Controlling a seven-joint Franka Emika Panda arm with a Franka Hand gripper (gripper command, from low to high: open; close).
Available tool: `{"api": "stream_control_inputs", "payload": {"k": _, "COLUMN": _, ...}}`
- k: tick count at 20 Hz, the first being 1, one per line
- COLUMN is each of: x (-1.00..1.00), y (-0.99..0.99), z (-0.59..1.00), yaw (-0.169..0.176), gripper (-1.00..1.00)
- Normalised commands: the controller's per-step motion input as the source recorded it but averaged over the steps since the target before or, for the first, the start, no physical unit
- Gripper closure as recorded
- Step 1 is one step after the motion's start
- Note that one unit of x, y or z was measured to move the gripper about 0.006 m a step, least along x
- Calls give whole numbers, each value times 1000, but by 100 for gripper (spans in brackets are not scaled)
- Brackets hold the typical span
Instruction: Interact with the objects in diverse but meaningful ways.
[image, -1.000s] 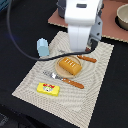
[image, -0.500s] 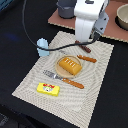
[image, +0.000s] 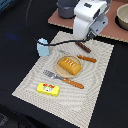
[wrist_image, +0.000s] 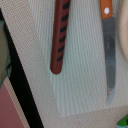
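The dark brown sausage (image: 83, 47) lies on the beige placemat (image: 35, 75) near its far edge; in the wrist view it (wrist_image: 60, 35) fills the upper middle. My gripper (image: 89, 38) hovers well above the sausage and holds nothing that I can see. Its fingers are too dark and small to tell open from shut. The orange-brown scored bread loaf (image: 69, 65) sits mid-mat. The light blue carton (image: 43, 47) stands at the mat's edge on the exterior view's left. The yellow block (image: 48, 89) lies at the near edge.
An orange-handled knife (image: 86, 58) lies beside the loaf, its blade (wrist_image: 111, 55) next to the sausage. An orange-handled fork (image: 62, 78) lies in front of the loaf. A grey pot (image: 65, 7) and a bowl (image: 122, 17) stand on a brown board (image: 112, 35) behind the mat.
The arm has shifted toward the exterior view's right and farther back, from above the loaf to above the sausage. The objects have not moved.
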Motion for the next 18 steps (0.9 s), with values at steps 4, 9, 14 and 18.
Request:
{"api": "stream_control_inputs", "payload": {"k": 4, "x": -1, "y": 157, "z": -343, "yaw": -11, "gripper": -100}}
{"api": "stream_control_inputs", "payload": {"k": 9, "x": -15, "y": 255, "z": -438, "yaw": -9, "gripper": -100}}
{"api": "stream_control_inputs", "payload": {"k": 14, "x": -33, "y": 437, "z": -416, "yaw": 0, "gripper": -100}}
{"api": "stream_control_inputs", "payload": {"k": 18, "x": -107, "y": 464, "z": -406, "yaw": 0, "gripper": -100}}
